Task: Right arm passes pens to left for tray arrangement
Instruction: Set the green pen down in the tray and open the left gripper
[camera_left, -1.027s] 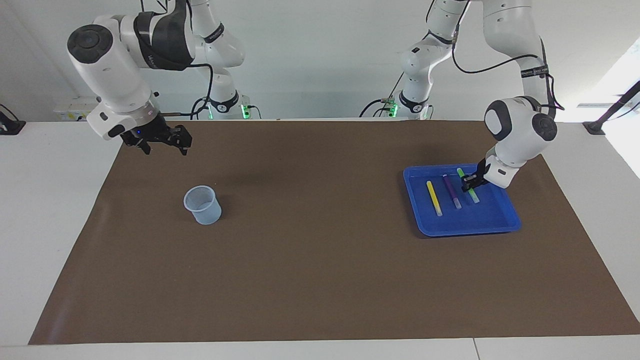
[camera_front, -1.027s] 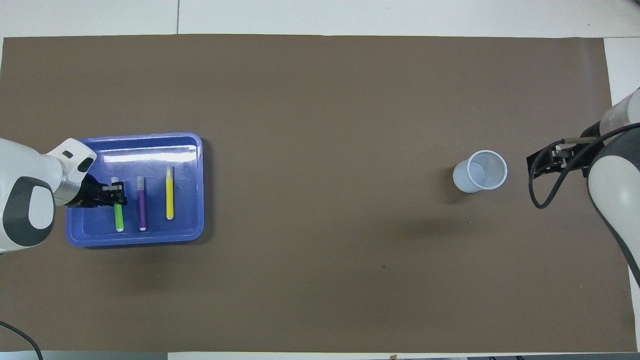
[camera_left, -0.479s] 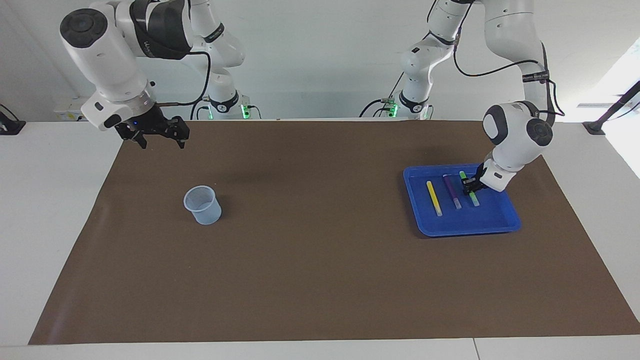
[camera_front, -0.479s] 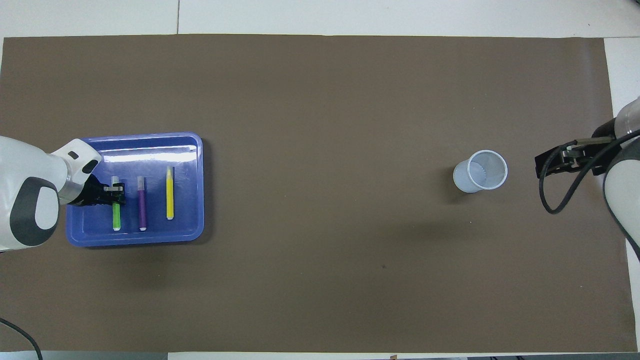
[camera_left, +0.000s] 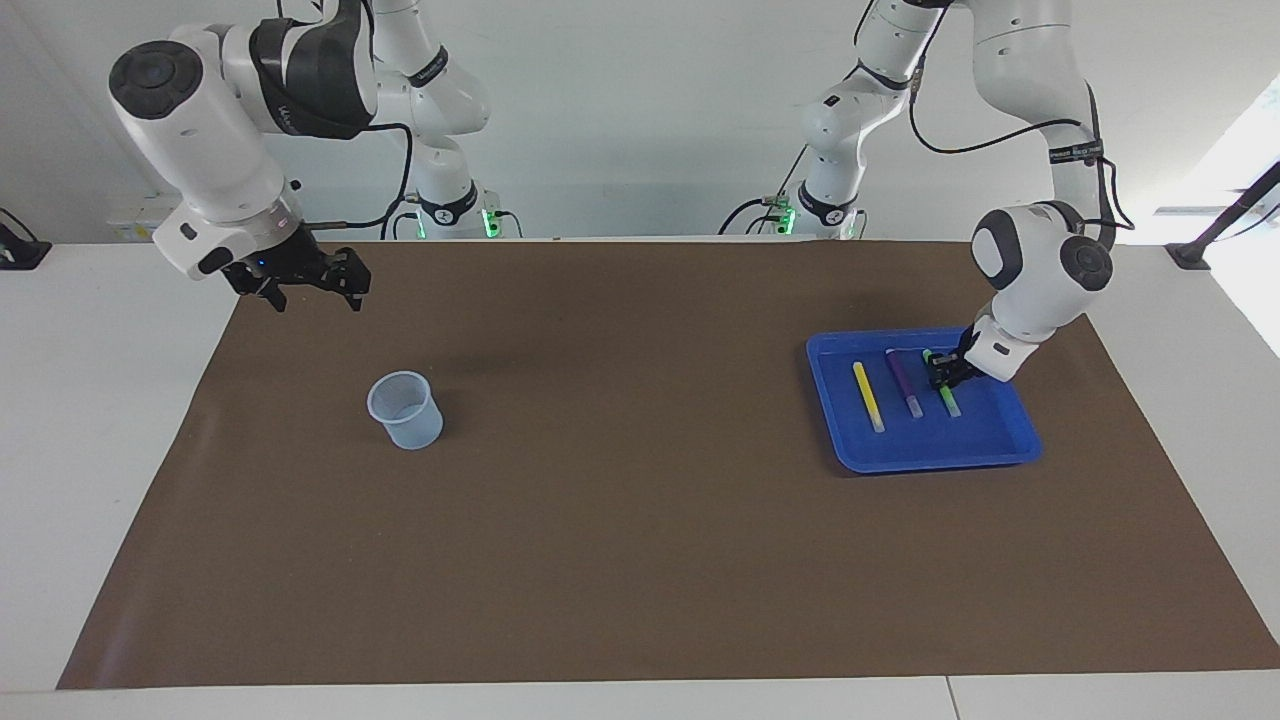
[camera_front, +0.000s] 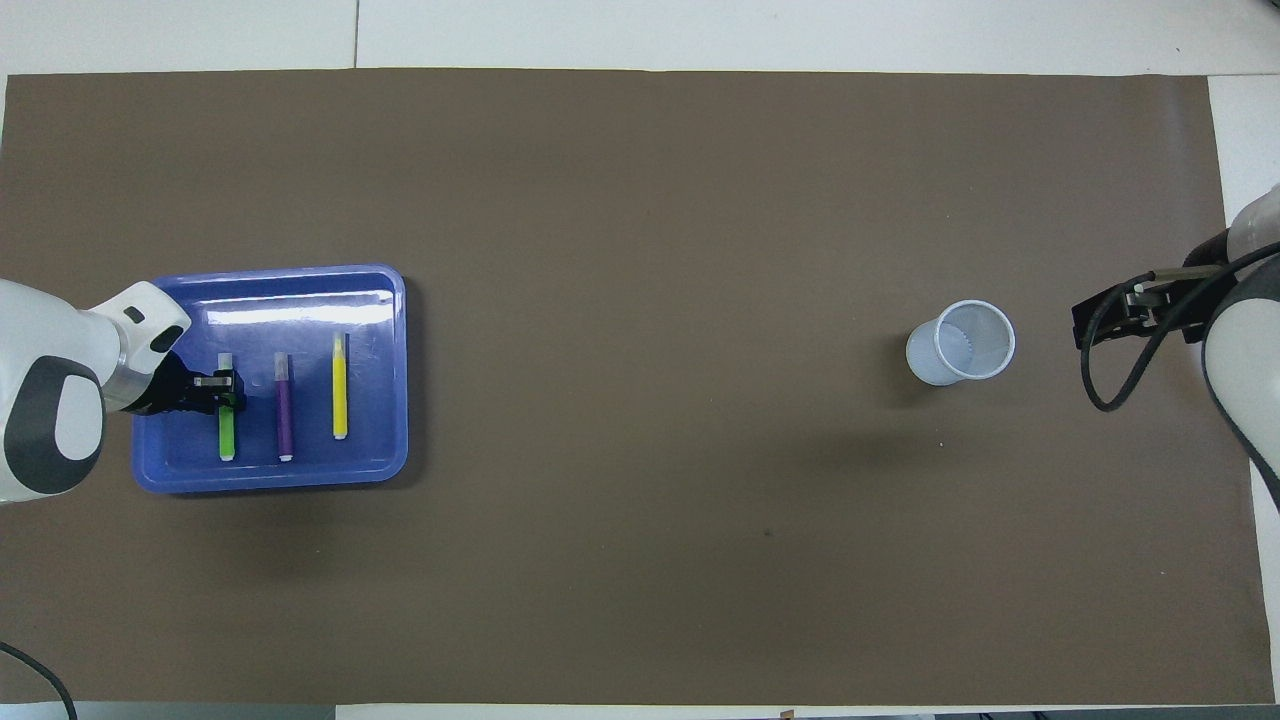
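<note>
The left gripper (camera_left: 941, 372) is covering the green pen's (camera_front: 226, 432) middle in the blue tray (camera_left: 1012, 440); its grip is unreadable. The right gripper (camera_left: 308, 287), hanging released, is half cropped overhead.

You've got loads of open brown mat (camera_left: 640, 520) between the translucent cup (camera_left: 405, 409) and the blue tray (camera_left: 990, 440). The only snags are the cup standing at the right arm's end, and the left gripper (camera_left: 941, 372) sitting low inside the tray, over the green pen (camera_left: 948, 401).
</note>
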